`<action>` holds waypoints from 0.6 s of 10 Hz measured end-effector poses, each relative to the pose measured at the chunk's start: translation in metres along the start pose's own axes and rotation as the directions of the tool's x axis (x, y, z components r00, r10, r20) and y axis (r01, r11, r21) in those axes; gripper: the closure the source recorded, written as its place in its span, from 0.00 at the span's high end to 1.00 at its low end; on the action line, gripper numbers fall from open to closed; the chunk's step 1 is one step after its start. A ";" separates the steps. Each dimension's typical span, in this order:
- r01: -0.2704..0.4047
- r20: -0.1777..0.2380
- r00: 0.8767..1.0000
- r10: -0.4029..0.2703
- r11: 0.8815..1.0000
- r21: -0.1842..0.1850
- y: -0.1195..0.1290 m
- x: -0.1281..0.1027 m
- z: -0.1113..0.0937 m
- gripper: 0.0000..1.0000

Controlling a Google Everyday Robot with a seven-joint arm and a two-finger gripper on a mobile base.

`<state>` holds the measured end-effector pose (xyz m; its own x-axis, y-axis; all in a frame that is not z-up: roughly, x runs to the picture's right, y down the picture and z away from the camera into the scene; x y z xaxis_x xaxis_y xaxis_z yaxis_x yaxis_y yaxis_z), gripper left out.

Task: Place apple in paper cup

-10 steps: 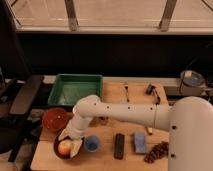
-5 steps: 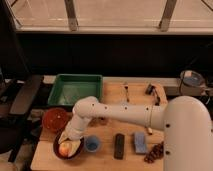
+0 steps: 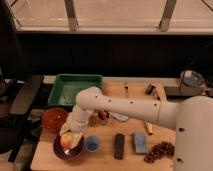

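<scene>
We are looking down at a wooden table (image 3: 107, 162) from above its near edge, with a dark window wall running across the top of the view. A white robot arm (image 3: 130, 107) is reaching in from 3 o'clock, its bulky body cut off at the right edge, and bending down toward 8 o'clock.

The gripper (image 3: 70, 135) is hanging over a dark bowl (image 3: 59, 151) at the table's near left corner. We cannot tell how its claw is set; the end of the arm is blending into pale shapes in the bowl. Right at the gripper's tip we are seeing the apple (image 3: 66, 140), a small yellow fruit with a red blush, sitting in or just above the bowl. Whether the claw is touching it is unclear.

We are not making out a white paper cup with any certainty; a pale shape beside the apple, partly covered by the arm, could be it.

Just beside the bowl at 3 o'clock is standing a small blue cup (image 3: 92, 143). Farther right are lying a dark rectangular object (image 3: 119, 146), a blue sponge (image 3: 139, 142), and a dark red grape bunch (image 3: 159, 151) near the robot's body. At 11 o'clock from the bowl sits an orange-red bowl (image 3: 53, 119), and behind it a green tray (image 3: 59, 92). Small items along the table's far side are too dim to identify.
</scene>
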<state>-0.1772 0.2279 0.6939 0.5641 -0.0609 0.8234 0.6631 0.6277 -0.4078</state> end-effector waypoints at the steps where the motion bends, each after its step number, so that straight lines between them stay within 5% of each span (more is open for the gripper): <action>1: 0.005 -0.023 1.000 -0.005 0.999 0.038 -0.006 0.001 -0.031 0.00; 6: 0.004 -0.124 0.992 0.022 0.978 0.207 -0.057 0.035 -0.139 0.00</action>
<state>-0.1270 0.0815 0.6911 0.6357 -0.1429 0.7586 0.5489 0.7747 -0.3140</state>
